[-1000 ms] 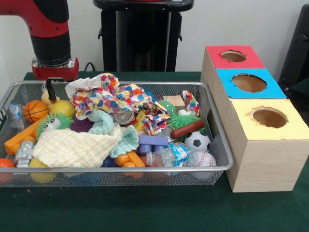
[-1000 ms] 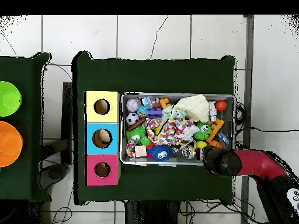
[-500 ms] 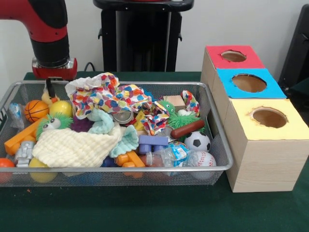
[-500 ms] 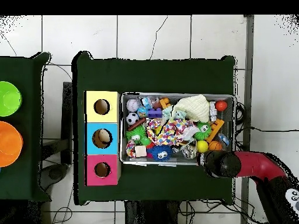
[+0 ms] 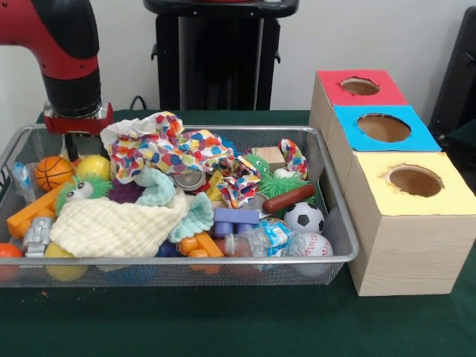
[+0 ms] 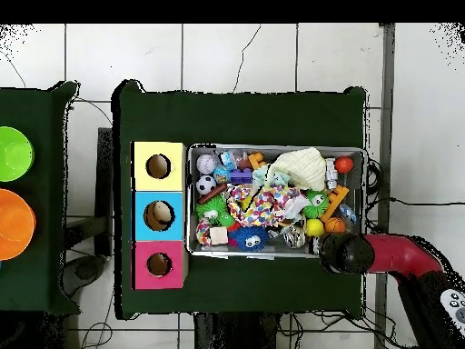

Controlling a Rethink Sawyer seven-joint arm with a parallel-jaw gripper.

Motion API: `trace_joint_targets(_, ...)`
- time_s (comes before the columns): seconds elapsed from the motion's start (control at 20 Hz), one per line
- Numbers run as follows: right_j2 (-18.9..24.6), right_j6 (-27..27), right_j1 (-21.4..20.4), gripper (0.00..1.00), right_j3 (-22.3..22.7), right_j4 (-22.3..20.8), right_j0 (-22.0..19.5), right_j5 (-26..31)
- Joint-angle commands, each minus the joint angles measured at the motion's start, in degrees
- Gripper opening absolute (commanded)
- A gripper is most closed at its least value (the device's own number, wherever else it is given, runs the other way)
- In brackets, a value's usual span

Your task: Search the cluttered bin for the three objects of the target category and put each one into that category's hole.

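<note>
Since the earlier frames the arm (image 5: 63,44) has drifted toward the left edge of the front view and lowered slightly, so its gripper (image 5: 71,146) now hangs at the far left corner of the wire bin (image 5: 338,223), just behind the yellow ball (image 5: 94,166) and the small basketball (image 5: 55,171). Only a dark stub of the gripper shows below the red collar, and whether its fingers are apart or together cannot be told from either view. Nothing appears to be carried.

From above, the arm's dark end (image 6: 343,253) sits over the bin's corner nearest the robot base, beside the basketball (image 6: 335,225).

The bin's contents lie as they did. A cream knitted cloth (image 5: 111,227) covers the near left part, with a spotted multicoloured cloth (image 5: 167,152) bunched across the middle. At the near right corner sit a soccer ball (image 5: 304,217) and a baseball (image 5: 315,245), close together, with a brown sausage-shaped toy (image 5: 288,198) just behind them. A green fuzzy toy (image 5: 277,181) and a purple building block (image 5: 236,220) lie nearby.

Right of the bin stand three wooden boxes in a row, each with a round hole on top: red (image 5: 359,87) farthest, blue (image 5: 383,128) in the middle, yellow (image 5: 415,181) nearest. All rest on the green table (image 5: 238,323).
</note>
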Motion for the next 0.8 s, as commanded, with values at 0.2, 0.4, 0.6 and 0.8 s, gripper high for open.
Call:
trace_joint_targets(0.2,-10.1,-6.5,9.6,1.0,-5.6,-14.4,4.3,1.7)
trace_joint_targets(0.4,-10.8,-7.6,9.5,1.0,-6.0,-14.6,5.3,2.6)
trace_joint_targets(0.6,-11.4,-6.4,10.3,0.0,-6.5,-12.5,5.3,3.3)
trace_joint_targets(0.8,-11.7,-6.2,10.4,0.0,-6.8,-11.1,5.6,3.6)
